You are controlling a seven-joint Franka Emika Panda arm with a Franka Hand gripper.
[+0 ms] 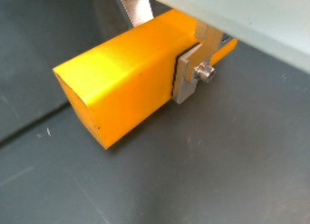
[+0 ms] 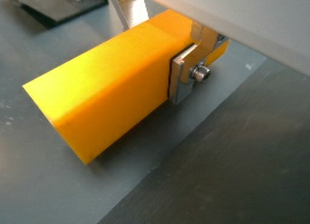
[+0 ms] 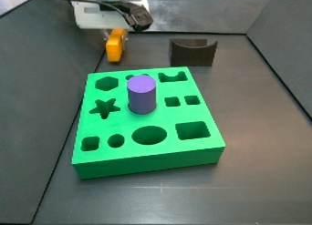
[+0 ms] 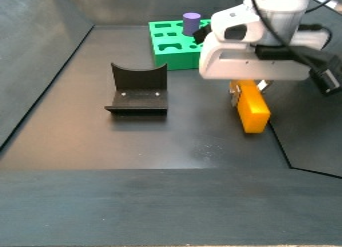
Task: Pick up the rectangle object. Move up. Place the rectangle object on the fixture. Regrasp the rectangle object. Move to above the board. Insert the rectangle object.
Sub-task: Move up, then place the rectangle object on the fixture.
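Observation:
The rectangle object is a smooth orange-yellow block, clamped around its middle between my gripper's silver fingers; both wrist views show this, with the block lying level across the gripper, above the dark floor. In both side views the gripper is shut on the block, which is held level at or just above the floor. The dark fixture stands apart from it. The green board lies a short way off.
A purple cylinder stands upright in the board. Dark walls enclose the floor on the sides. A dark plate corner shows at the edge of a wrist view.

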